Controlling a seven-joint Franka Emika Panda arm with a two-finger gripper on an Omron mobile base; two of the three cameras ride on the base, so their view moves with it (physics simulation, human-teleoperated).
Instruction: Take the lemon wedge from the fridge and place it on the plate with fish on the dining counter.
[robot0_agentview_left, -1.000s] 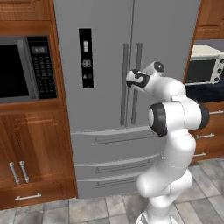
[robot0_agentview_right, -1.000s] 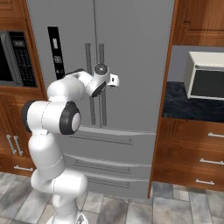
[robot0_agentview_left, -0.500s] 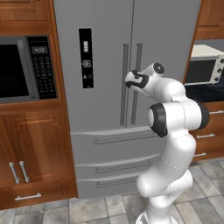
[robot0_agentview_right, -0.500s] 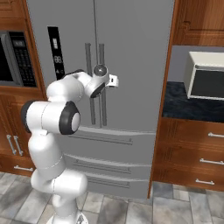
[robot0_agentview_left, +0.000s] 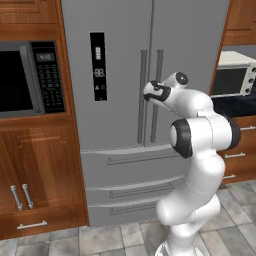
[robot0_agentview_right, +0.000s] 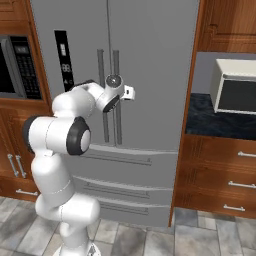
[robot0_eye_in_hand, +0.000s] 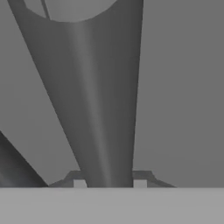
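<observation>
Claw (robot0_eye_in_hand: 109, 180): jaws narrow, clamped on right vertical grey steel bar handle (robot0_eye_in_hand: 98, 100) of tall grey steel French-door fridge (robot0_agentview_left: 125, 75). Doors closed; lemon wedge presumably inside, hidden. Handle: rigid, smooth, possibly slippery; door likely heavy. Grip point: mid-bar.

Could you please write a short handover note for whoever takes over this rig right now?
Gripper: shut on the fridge's right door handle, which runs up between the fingertips in the hand view; the base views show the hand at the handles near the door seam.
Fridge: both doors and the drawers below closed.
Done: the handle is reached and gripped.
Left: pull the door open, find and pick the lemon wedge from inside, drive to the dining counter and set the wedge on the plate with fish.
Nearby: microwave to the left, toaster oven on the counter to the right.
</observation>
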